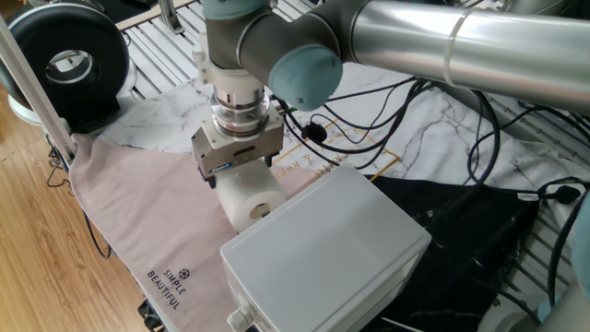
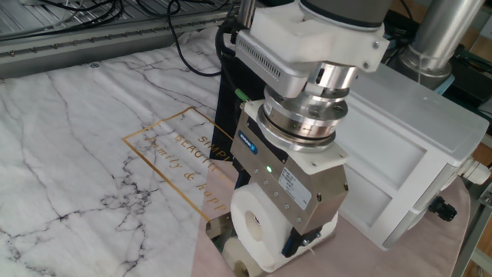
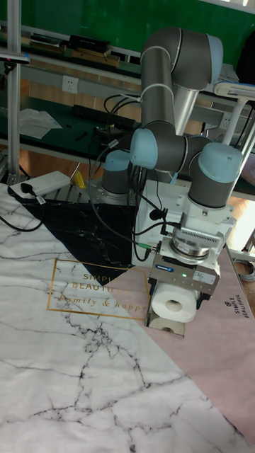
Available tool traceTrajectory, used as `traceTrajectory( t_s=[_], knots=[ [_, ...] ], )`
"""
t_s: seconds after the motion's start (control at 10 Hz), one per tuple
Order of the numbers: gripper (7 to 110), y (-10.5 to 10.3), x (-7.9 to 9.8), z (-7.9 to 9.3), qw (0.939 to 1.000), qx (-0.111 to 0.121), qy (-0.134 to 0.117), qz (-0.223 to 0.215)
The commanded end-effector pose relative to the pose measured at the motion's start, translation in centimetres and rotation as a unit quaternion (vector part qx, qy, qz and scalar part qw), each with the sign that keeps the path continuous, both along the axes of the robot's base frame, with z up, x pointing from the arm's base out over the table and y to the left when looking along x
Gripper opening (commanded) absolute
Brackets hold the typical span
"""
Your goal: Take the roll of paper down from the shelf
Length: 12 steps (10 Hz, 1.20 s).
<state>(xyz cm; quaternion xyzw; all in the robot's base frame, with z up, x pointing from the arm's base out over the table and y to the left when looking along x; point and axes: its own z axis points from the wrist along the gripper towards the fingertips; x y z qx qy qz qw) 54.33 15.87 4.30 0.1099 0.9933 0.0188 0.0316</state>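
Observation:
The white roll of paper [image 2: 247,218] lies on its side with its hollow core facing the camera, close against the large pale grey box. My gripper [image 2: 267,238] comes down over it from above with its jaws on either side of the roll, open. One dark fingertip [image 2: 290,245] is beside the roll's right flank. A sliver of the shiny chrome shelf [image 2: 219,228] shows just below and left of the roll. The gripper [image 1: 243,187] and the roll [image 1: 251,201] show again in one fixed view. In the tall view the roll [image 3: 173,305] sits under the gripper body.
The pale grey plastic box [image 1: 324,251] stands right beside the roll. A pink cloth [image 1: 147,221] covers the table's near side, and a marble-print sheet [image 2: 84,161] with gold lettering lies beyond. Black cables [image 1: 387,101] trail behind the arm. A black round device [image 1: 64,65] stands at the far left.

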Motion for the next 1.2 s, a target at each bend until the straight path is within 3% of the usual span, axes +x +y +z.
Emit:
traceTrajectory(
  t_s=[0.0,0.4,1.1],
  knots=[
    [107,0.3,0.2,0.1,0.9998,0.002,-0.019,-0.004],
    [107,1.2,-0.7,0.7,0.9996,-0.002,-0.029,-0.003],
    [107,1.1,-1.9,-0.4,0.9986,-0.009,-0.044,0.029]
  ],
)
